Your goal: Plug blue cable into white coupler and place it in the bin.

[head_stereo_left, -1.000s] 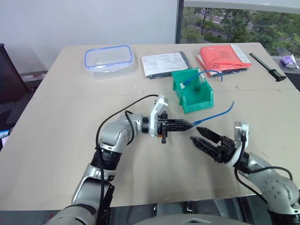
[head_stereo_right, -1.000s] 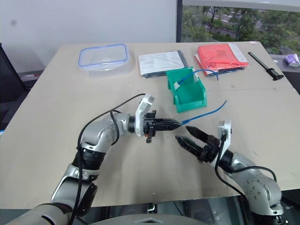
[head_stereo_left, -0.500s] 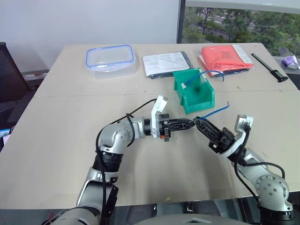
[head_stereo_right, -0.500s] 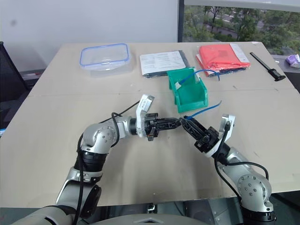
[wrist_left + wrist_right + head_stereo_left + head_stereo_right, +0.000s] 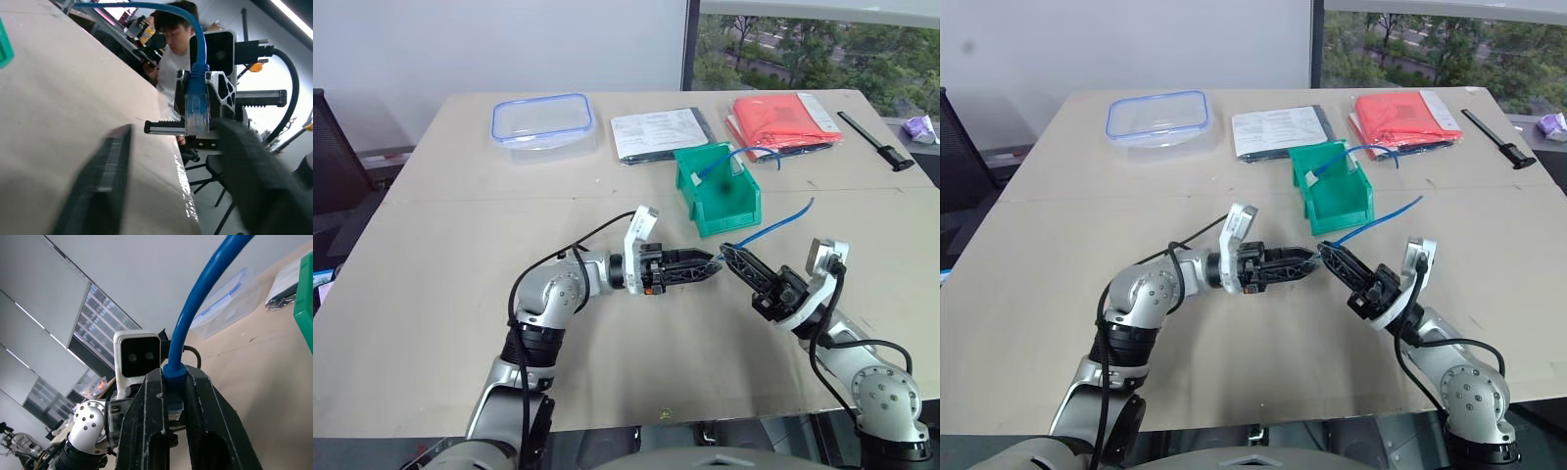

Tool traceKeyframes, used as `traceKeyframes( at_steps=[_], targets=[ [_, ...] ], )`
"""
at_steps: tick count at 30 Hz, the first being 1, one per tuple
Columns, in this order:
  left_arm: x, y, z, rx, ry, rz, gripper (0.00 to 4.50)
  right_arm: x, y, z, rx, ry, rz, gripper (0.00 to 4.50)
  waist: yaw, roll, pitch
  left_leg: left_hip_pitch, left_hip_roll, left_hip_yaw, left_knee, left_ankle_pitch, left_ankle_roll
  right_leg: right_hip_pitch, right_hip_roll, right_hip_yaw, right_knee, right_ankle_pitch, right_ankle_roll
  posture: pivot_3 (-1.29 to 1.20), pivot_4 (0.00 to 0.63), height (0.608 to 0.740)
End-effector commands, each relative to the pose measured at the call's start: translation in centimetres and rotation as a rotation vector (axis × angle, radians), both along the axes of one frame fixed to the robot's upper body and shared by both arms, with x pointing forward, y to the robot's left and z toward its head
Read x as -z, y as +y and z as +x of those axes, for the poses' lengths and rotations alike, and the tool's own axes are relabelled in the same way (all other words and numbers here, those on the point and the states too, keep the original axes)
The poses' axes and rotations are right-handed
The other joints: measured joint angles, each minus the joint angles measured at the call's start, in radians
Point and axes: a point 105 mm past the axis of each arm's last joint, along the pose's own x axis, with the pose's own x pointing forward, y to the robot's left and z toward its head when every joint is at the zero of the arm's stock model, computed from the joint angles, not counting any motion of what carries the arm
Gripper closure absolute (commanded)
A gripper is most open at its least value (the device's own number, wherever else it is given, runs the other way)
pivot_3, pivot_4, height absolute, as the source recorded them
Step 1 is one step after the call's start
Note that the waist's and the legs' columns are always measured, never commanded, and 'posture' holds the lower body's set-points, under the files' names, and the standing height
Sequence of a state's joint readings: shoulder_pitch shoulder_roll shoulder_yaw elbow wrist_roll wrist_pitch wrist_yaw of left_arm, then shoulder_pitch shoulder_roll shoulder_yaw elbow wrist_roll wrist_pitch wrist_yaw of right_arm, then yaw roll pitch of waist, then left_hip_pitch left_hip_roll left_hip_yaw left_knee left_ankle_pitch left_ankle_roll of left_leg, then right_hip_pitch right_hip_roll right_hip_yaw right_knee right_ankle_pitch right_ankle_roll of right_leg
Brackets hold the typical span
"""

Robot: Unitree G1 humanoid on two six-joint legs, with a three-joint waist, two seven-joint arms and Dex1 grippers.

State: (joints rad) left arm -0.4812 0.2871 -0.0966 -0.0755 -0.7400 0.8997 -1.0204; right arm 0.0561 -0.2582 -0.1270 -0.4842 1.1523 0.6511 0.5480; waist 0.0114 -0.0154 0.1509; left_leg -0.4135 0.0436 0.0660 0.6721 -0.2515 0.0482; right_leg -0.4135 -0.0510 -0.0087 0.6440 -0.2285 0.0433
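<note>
We judged the handover step underway: above the bench (image 5: pixel 431 294), the right tool (image 5: pixel 732 257) pinched the blue cable (image 5: pixel 773 227) by its plug, the left tool (image 5: pixel 710 266) stood spread beside it, so mating with the white coupler, which we could not make out, came next.

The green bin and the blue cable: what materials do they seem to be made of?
The bin looks like moulded plastic: one even green, smooth thin walls, a slight sheen. The blue cable seems to be a flexible rubbery or vinyl jacket, since it bends in a smooth curve; its plug looks like clear hard plastic, because you can see through it.
</note>
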Motion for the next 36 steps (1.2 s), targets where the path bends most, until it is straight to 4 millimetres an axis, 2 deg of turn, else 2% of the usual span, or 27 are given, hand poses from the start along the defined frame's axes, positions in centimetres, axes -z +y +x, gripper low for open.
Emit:
traceKeyframes(
  at_steps=[1, 4, 8, 10, 13, 16, 18, 20, 22, 25, 30, 36],
  targets=[
    [-2.4, 0.6, -1.2, -0.012, -0.220, 0.009, 1.48, -1.3, -0.8, 0.0, 0.009, -0.061, 0.010, 4.50, -0.001, 0.000, 0.000, 0.000, 0.000, 0.000, 0.000, 0.000, 0.000, 0.000, 0.000, 0.000, 0.000, 0.000, 0.000, 0.00, 0.150, 0.740],
    [-4.3, 1.3, -1.3, -0.112, -0.362, 0.016, 1.48, -1.2, -1.5, 0.4, 0.026, -0.058, 0.000, 4.50, 0.000, 0.000, 0.000, 0.000, 0.000, 0.000, -0.001, 0.000, 0.000, 0.000, 0.000, 0.000, 0.000, 0.000, 0.000, 0.00, 0.150, 0.740],
    [-6.8, 3.4, 0.7, -0.441, -0.605, 0.087, 1.48, -0.9, -1.6, 0.9, 0.033, -0.061, -0.019, 4.50, 0.001, 0.000, 0.000, 0.000, 0.000, 0.000, -0.001, 0.000, 0.000, 0.000, -0.001, 0.000, 0.000, -0.001, -0.002, 0.00, 0.150, 0.740],
    [-7.2, 5.6, 1.7, -0.637, -0.644, 0.114, 1.48, -1.0, -1.7, 1.1, 0.044, -0.085, -0.045, 4.50, 0.001, 0.000, 0.000, 0.001, 0.000, 0.001, -0.001, 0.000, 0.000, 0.000, 0.000, 0.001, 0.000, -0.001, -0.002, 0.00, 0.150, 0.740],
    [-5.7, 10.3, 2.1, -0.952, -0.642, 0.216, 1.48, -1.4, -1.4, 1.5, 0.041, -0.154, -0.125, 4.50, -0.011, 0.000, 0.000, 0.002, 0.000, 0.003, -0.002, 0.000, 0.000, 0.000, 0.000, 0.003, -0.001, 0.000, 0.000, 0.00, 0.150, 0.740],
    [-3.4, 14.8, 0.7, -1.226, -0.656, 0.376, 1.48, -1.8, -0.9, 1.8, 0.023, -0.213, -0.181, 4.50, -0.019, 0.000, 0.000, 0.001, 0.001, 0.003, -0.002, 0.000, 0.000, 0.000, 0.000, 0.002, -0.001, 0.000, 0.000, 0.00, 0.150, 0.740],
    [-1.9, 16.3, -0.6, -1.328, -0.658, 0.459, 1.48, -2.0, -0.7, 2.0, 0.016, -0.230, -0.187, 4.50, -0.021, 0.000, 0.000, 0.001, 0.003, 0.004, -0.003, 0.000, 0.000, -0.001, -0.001, 0.003, -0.001, 0.000, 0.000, 0.00, 0.150, 0.740],
    [-0.2, 16.6, -2.1, -1.367, -0.639, 0.516, 1.48, -2.1, -0.4, 2.2, 0.005, -0.240, -0.189, 4.50, -0.010, -0.001, 0.000, 0.001, 0.004, 0.002, -0.003, 0.000, 0.000, 0.000, -0.002, 0.001, -0.001, 0.000, 0.000, 0.00, 0.150, 0.740],
    [1.4, 16.1, -3.2, -1.370, -0.598, 0.540, 1.48, -2.1, -0.3, 2.4, -0.007, -0.246, -0.198, 4.50, -0.002, -0.001, -0.001, 0.001, 0.004, 0.003, -0.002, 0.000, 0.000, 0.000, -0.003, 0.000, -0.002, -0.002, -0.004, 0.00, 0.150, 0.740],
    [3.2, 15.7, -3.8, -1.401, -0.532, 0.555, 1.48, -2.1, -0.1, 2.5, -0.023, -0.251, -0.207, 4.50, 0.005, -0.001, -0.001, 0.001, 0.003, 0.005, -0.002, 0.000, 0.000, 0.000, -0.007, 0.001, -0.002, -0.002, -0.004, 0.00, 0.150, 0.740],
    [5.2, 15.3, -2.8, -1.425, -0.476, 0.575, 1.48, -2.3, 0.2, 2.5, -0.035, -0.259, -0.213, 4.50, 0.002, -0.001, -0.001, 0.001, 0.003, 0.005, -0.002, 0.000, 0.000, 0.000, -0.009, -0.001, -0.001, -0.002, -0.004, 0.00, 0.150, 0.740],
    [6.2, 15.9, -1.5, -1.478, -0.423, 0.583, 1.48, -2.4, 0.3, 2.5, -0.024, -0.264, -0.221, 4.50, 0.000, -0.001, -0.001, 0.000, 0.004, 0.005, -0.003, 0.000, 0.000, -0.002, -0.006, -0.001, -0.002, -0.002, -0.004, 0.00, 0.150, 0.740]
  ],
)
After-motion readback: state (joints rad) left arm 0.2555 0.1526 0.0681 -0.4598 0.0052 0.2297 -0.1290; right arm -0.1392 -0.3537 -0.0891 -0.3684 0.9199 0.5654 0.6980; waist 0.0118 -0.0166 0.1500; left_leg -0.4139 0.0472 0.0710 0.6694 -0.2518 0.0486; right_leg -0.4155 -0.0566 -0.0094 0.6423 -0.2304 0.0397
